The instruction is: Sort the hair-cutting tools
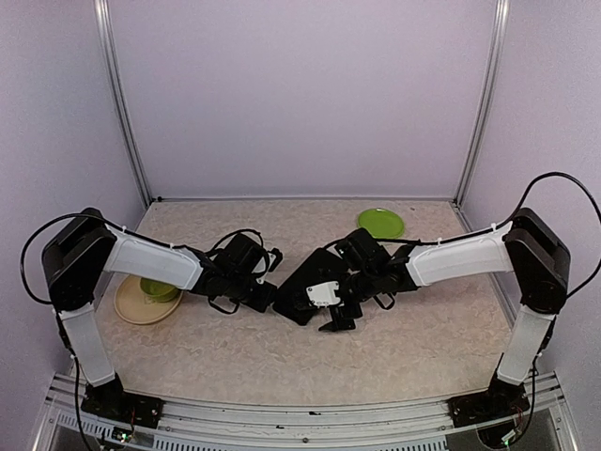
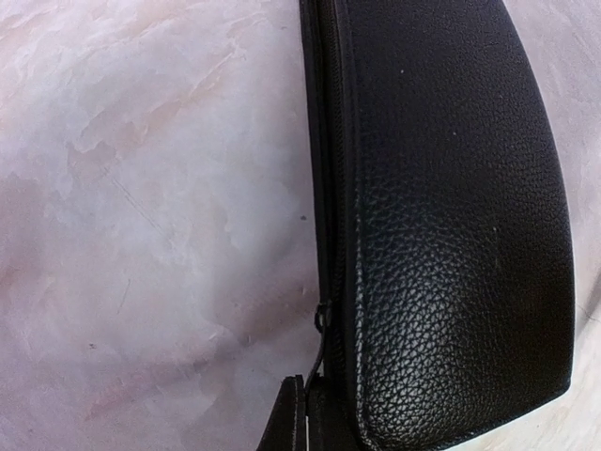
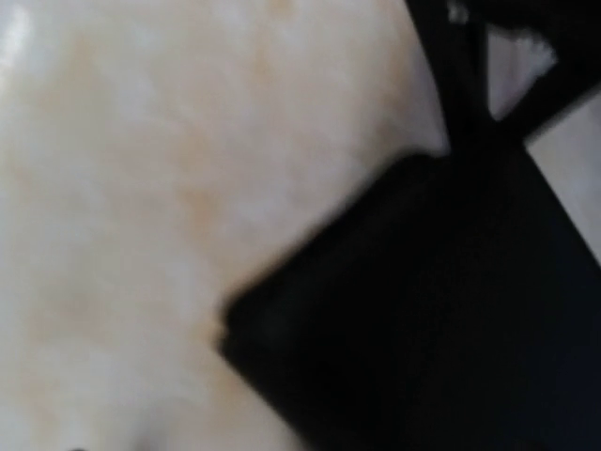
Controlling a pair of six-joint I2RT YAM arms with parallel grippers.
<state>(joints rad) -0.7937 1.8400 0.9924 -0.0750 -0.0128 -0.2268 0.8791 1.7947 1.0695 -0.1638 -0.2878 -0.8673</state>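
Grained black case [image 2: 451, 235] is filling the view just right of my left end effector [image 1: 267, 295], lying flat on the marbled surface [image 2: 141, 188]. My right end effector [image 1: 336, 321] is hanging at its near corner. Whether either is apart or together, I cannot tell. Where the hair-cutting tools are lying, I cannot tell.

Scissors & clips hidden in all 3 views, can't tell where. Only black case [image 1: 300, 280] showing: mid-table, lying flat, pebbled leather-look, zip [image 2: 326, 188] along its edge looks open.
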